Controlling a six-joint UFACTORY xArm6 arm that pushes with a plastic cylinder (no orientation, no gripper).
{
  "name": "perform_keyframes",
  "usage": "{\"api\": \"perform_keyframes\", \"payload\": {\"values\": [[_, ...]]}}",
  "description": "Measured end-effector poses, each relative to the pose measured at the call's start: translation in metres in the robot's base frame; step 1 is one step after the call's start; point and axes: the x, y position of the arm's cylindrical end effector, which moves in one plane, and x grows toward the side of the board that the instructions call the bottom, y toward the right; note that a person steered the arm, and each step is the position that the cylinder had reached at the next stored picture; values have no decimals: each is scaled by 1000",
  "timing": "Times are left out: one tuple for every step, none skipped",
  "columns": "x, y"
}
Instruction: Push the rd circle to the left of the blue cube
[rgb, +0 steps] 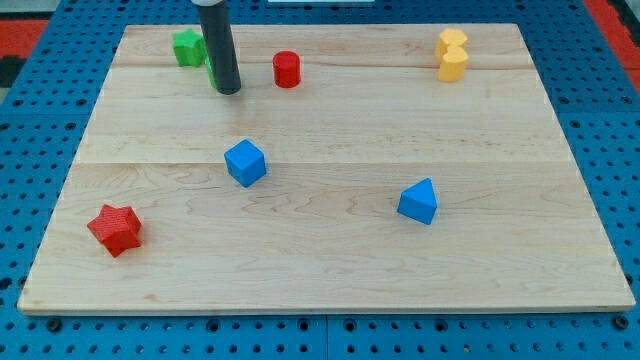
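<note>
Red cylindrical block (287, 69) is seen near the wooden board's (330, 250) top edge, up and right of the blue cube (245, 162). My tip (227, 90), gripping nothing, is placed just left of it, beside a green block (187, 47).

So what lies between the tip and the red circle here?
Nothing: in the camera view, only bare wood separates my tip from the red circle, which sits just to the tip's right.
</note>
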Motion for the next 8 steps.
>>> {"api": "perform_keyframes", "payload": {"values": [[-15,-15],[-28,-18],[-38,-14],[-55,6],[-56,74],[-54,110],[-29,112],[-1,111]]}}
